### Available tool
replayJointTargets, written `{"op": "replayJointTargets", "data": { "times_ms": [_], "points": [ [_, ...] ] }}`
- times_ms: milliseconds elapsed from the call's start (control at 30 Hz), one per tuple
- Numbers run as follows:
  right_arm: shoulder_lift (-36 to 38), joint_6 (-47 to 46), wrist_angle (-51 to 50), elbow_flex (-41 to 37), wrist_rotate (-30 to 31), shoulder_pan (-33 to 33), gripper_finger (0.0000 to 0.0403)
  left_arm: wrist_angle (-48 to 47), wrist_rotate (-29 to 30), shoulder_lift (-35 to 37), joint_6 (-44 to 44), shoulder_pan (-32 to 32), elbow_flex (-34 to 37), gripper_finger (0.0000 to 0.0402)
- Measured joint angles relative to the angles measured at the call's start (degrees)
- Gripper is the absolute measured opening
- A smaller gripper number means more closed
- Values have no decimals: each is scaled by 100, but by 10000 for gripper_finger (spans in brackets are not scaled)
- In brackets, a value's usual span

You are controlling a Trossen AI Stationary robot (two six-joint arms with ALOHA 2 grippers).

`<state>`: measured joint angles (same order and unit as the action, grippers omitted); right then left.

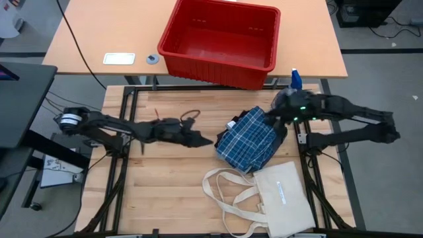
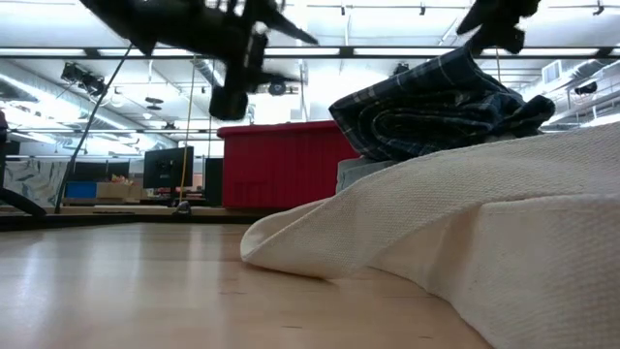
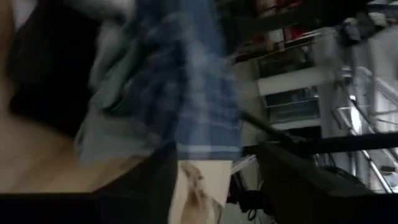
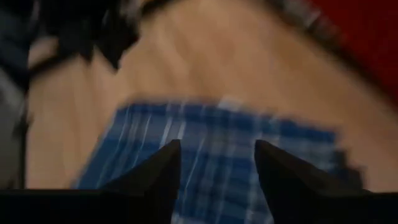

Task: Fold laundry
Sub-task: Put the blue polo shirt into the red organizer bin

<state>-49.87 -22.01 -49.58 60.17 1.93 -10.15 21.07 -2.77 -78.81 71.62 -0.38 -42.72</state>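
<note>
Far from done: plaid piece folded on top of the pile mid-table beside tote bag, left gripper open and empty just beside it, right gripper open above it, holding nothing.

Both wrist views are smeared with blur: the plaid piece is just soft blue checks, edges lost. In the low view the tote bag blocks the pile's base, and the high view cuts the bag off at the bottom edge
</note>
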Motion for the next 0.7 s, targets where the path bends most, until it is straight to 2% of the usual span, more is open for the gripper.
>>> {"op": "replayJointTargets", "data": {
  "times_ms": [100,233,300,500,600,700],
  "points": [
    [-471,362,-380,-47,-468,-14,240,224,-10,-518,353,-18,9,270],
    [-997,760,-791,-171,-282,-20,271,1317,-1,-1202,843,-15,9,306],
    [-1179,863,-772,-310,-244,-23,280,1756,-4,-1531,939,-15,-47,312],
    [-1557,1148,-388,-845,-359,-50,282,1924,-16,-2458,1019,-17,-611,313],
    [-1777,1196,26,-1117,-457,-102,279,2089,-240,-2760,716,27,-1113,313],
    [-2064,1492,601,-1286,-360,-194,277,1656,-565,-2897,314,192,-1498,313]
  ]
}}
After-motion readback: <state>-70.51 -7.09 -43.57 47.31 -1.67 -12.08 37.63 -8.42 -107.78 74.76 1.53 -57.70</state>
